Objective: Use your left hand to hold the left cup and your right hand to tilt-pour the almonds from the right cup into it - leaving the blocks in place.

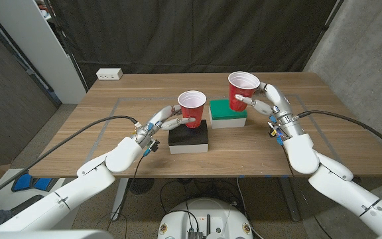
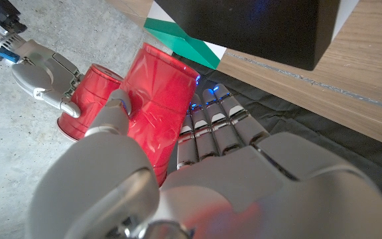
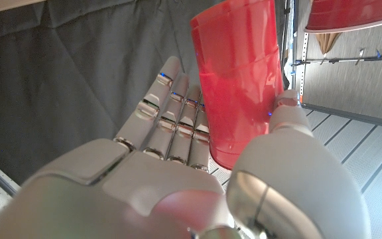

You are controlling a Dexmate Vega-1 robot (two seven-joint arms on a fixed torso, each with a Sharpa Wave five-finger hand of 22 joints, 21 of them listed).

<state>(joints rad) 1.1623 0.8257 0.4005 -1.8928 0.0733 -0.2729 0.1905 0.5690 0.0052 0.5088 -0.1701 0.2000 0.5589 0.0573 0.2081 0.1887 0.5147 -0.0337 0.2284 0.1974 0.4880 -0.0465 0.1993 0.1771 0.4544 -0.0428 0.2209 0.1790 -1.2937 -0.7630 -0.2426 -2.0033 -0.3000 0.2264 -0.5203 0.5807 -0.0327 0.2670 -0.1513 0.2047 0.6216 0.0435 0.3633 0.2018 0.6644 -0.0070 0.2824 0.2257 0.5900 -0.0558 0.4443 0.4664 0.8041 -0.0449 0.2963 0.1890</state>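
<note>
Thin, light and easily crushed, the right cup (image 1: 243, 91), at two o'clock above the green block (image 1: 228, 113), sits clamped mid-wall in the right hand (image 1: 265, 101), while the left hand (image 1: 166, 119) clasps the left cup (image 1: 191, 109) above the black block (image 1: 189, 137).

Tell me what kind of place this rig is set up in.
Probably a lab or test bay, not a home. A black curtain hangs behind the wooden table, the floor is bare concrete, and tape lines mark out a work area on the tabletop.
</note>
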